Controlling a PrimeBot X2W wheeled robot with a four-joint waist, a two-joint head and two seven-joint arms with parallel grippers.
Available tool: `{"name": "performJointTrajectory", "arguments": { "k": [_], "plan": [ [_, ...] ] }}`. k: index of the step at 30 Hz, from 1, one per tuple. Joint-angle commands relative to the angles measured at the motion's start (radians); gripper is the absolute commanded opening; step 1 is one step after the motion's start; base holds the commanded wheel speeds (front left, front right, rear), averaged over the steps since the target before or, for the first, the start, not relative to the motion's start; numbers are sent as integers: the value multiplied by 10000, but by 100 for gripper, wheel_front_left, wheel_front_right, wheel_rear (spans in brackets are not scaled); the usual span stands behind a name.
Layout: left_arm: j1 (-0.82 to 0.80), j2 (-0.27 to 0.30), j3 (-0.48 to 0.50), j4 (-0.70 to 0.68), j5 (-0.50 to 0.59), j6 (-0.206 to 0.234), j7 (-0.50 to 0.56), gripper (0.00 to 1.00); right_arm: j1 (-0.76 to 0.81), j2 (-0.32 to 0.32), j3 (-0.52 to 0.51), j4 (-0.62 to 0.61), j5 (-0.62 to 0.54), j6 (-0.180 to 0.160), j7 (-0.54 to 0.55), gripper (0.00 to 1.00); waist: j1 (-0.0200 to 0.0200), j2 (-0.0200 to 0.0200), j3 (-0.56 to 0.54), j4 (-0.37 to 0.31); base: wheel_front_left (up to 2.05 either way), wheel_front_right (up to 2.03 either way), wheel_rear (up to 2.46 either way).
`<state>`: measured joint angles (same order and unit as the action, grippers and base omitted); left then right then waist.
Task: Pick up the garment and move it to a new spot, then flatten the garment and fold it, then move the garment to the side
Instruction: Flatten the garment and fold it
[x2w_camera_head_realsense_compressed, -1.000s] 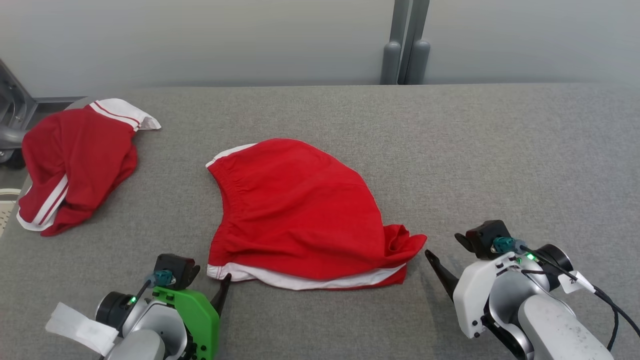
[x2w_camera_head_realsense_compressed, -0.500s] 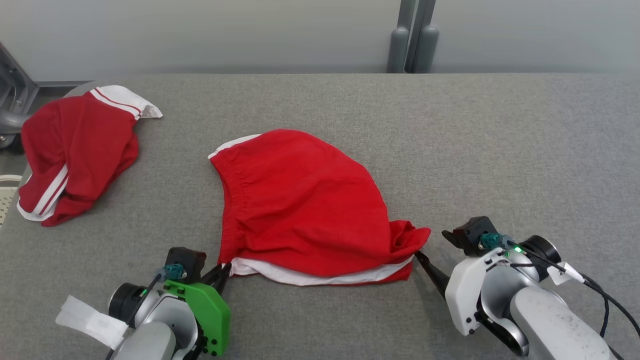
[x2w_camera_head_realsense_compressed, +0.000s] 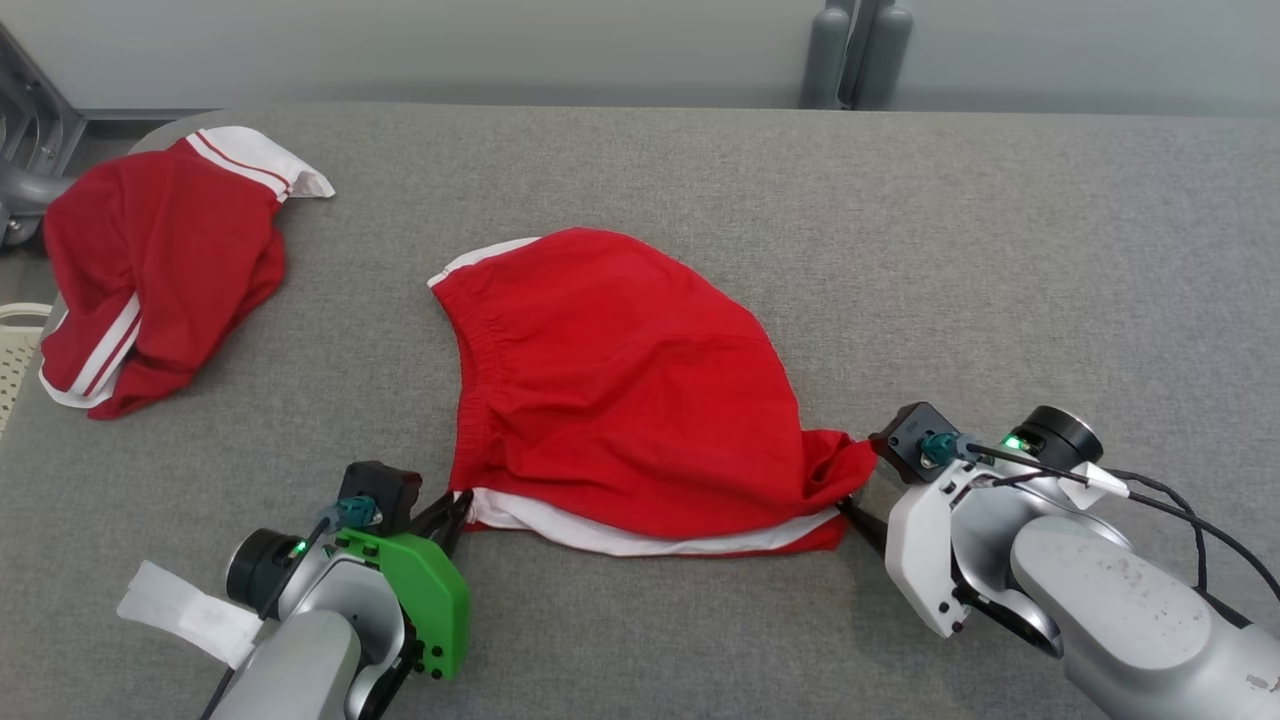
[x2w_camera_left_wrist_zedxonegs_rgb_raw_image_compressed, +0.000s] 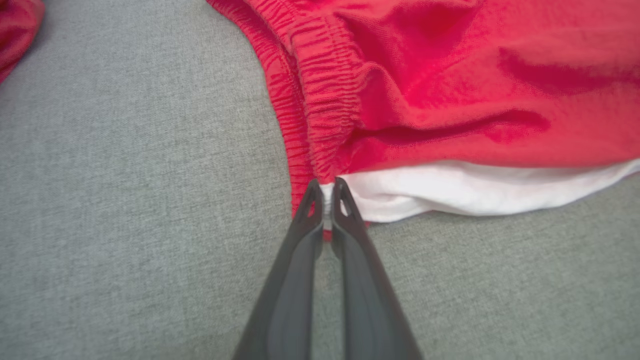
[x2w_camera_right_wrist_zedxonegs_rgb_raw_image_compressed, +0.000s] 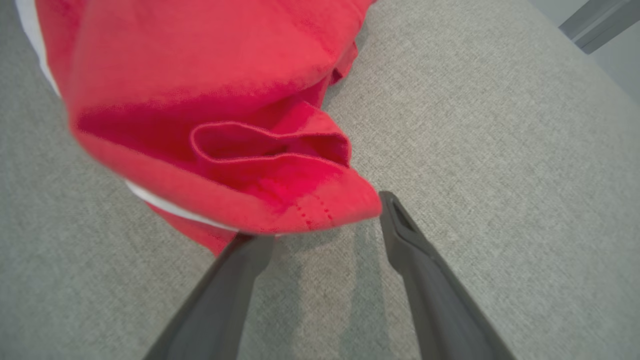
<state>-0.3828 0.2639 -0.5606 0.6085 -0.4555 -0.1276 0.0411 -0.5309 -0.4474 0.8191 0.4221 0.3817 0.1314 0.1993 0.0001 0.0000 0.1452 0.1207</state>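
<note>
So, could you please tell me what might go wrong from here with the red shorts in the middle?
1. The left pincer is shut on just the corner tip of the red shorts, so the cloth may slip out on lifting.
2. The right pincer is open at the opposite corner; lifting now would leave the shorts hanging from one side and bunching.

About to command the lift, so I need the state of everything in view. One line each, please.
left gripper: shut on the near-left corner of the red shorts.
right gripper: open, the shorts' right corner between its fingers, not clamped.
red shorts: lying rumpled on the table, white hem showing.
second red garment: crumpled heap, far left.
table: grey, bearing both garments.
</note>
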Motion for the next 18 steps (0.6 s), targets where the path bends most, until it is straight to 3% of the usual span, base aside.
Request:
{"name": "performJointTrajectory", "arguments": {
  "k": [1,3,4,5,6,7,18],
  "plan": [
    [-197,-49,-29,50,-9,-25,-65,0,-175,-74,219,101,265,-12,-119,100,-1,0,101,100,0,0,0],
    [-273,-69,-56,101,-29,-25,-97,0,-418,-155,483,224,398,-13,-241,95,-1,0,147,138,0,0,0],
    [-306,-79,-67,123,-42,-26,-93,0,-497,-157,582,297,511,-13,-280,47,-1,0,167,153,0,0,0],
    [-329,-86,-74,146,-57,-26,-118,0,-553,-161,670,361,581,-13,-333,33,-1,0,186,165,0,0,0],
    [-350,-92,-83,177,-73,-26,-139,0,-599,-155,770,415,635,-12,-370,9,-1,0,199,173,0,0,0],
    [-367,-96,-85,204,-87,-26,-154,0,-643,-139,850,446,717,-13,-446,0,-1,0,206,176,0,0,0],
    [-299,-119,241,-293,-469,78,-607,0,-460,-462,571,327,1147,-13,-1005,0,-1,0,-168,54,0,0,0]
  ]
}}
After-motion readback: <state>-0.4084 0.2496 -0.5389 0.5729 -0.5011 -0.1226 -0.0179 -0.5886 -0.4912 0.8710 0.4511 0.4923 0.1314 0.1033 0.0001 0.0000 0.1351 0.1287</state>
